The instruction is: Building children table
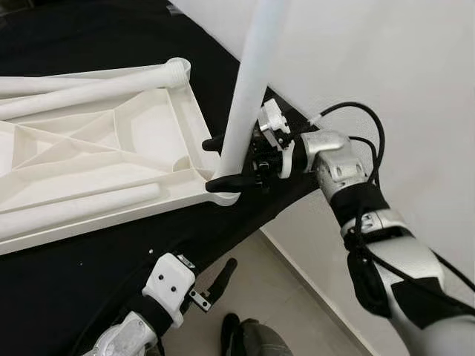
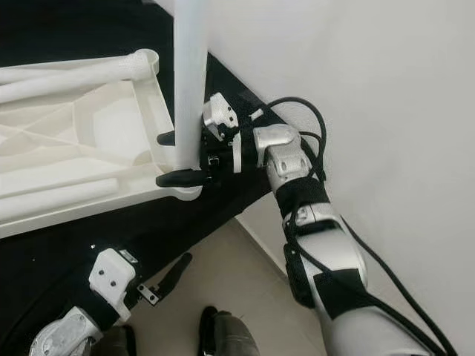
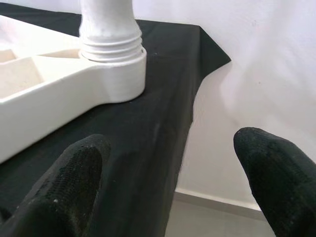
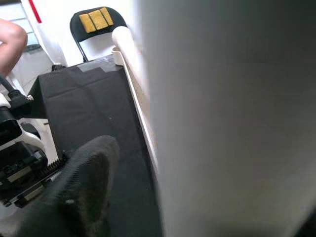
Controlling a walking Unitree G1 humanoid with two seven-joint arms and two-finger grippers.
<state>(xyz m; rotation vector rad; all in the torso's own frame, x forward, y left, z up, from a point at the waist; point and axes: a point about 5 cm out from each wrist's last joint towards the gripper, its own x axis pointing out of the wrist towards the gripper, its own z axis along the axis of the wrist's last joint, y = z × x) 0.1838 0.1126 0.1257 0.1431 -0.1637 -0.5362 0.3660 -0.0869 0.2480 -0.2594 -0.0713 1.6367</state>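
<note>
My right gripper (image 1: 223,162) is open round the lower part of the upright white table leg (image 1: 249,81), which stands in the corner socket of the upturned white tabletop (image 1: 111,159) on the black cloth (image 1: 67,274). My left gripper (image 1: 219,276) is at the cloth's edge, fingers apart and holding nothing. The risk as I judge it — that corner sits close to the cloth's edge, so a skewed twist could cross the threads or shove the tabletop off.

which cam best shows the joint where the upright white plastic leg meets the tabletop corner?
Left wrist view: the upright white plastic leg shows its threaded collar seated in the white tabletop's corner socket. In the eye views the right gripper covers that joint; the right wrist view shows blurred leg surface.
</note>
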